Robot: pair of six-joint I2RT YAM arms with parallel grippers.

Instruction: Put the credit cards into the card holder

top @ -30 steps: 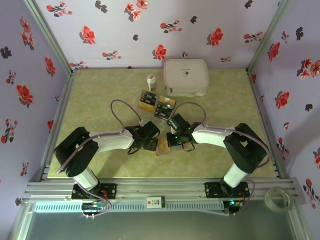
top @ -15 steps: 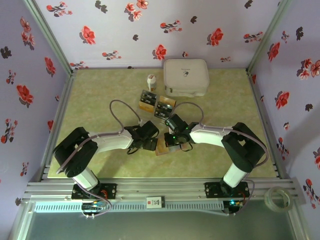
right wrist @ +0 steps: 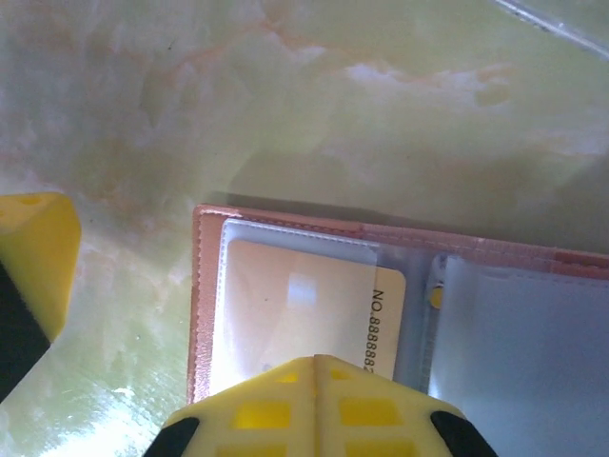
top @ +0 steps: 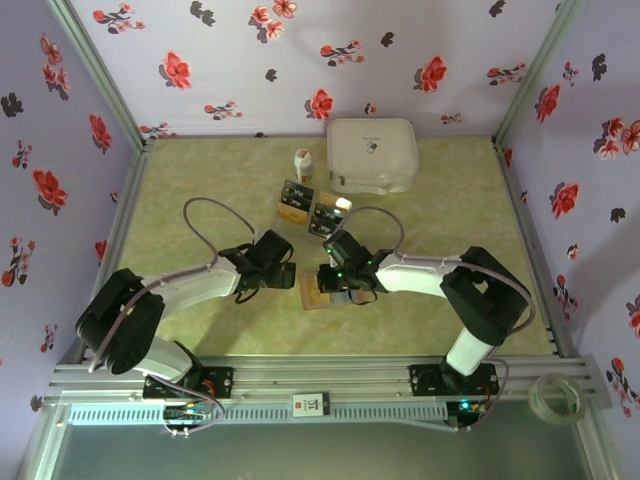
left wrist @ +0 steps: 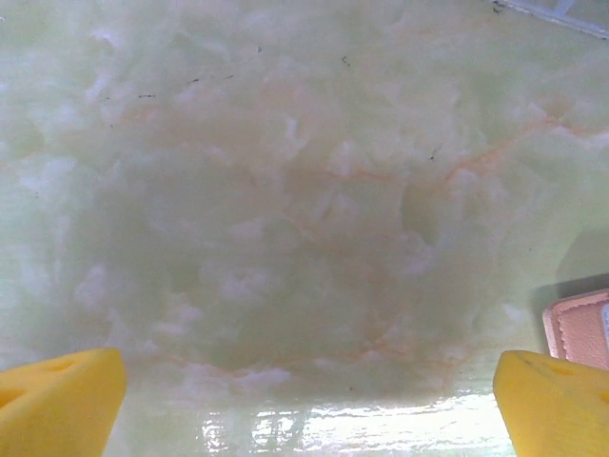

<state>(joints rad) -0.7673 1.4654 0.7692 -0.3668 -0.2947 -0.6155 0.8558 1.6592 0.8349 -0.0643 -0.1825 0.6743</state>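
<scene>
Green marble-look table (top: 200, 190), floral purple walls (top: 200, 60) on three sides. Both arms reach in from the bottom of the top view toward the middle of the table.

White rounded case (top: 372, 155) sits at the upper middle, against the back wall.

Card holder (top: 314, 296) lies open and flat at centre frame, just below the right gripper (top: 330, 288). Right wrist view: the holder (right wrist: 202, 305) shows a pinkish rim and clear sleeves, with a gold card (right wrist: 304, 305) in the left sleeve and "NO.8888" partly readable. Right gripper (right wrist: 171, 352) is almost shut with nothing between its fingers; its yellow fingertips are together over the holder's lower edge.

Left gripper (top: 284, 274) is left of the holder and apart from it. In the left wrist view it (left wrist: 304, 409) is wide open over bare table, with a holder corner (left wrist: 579, 328) at the right edge.

Loose credit cards (top: 296, 200), black and gold, lie between the case and the grippers. Small white bottle (top: 302, 165) stands just left of the case. Tape roll (top: 555, 397) sits at the lower right, off the table.
</scene>
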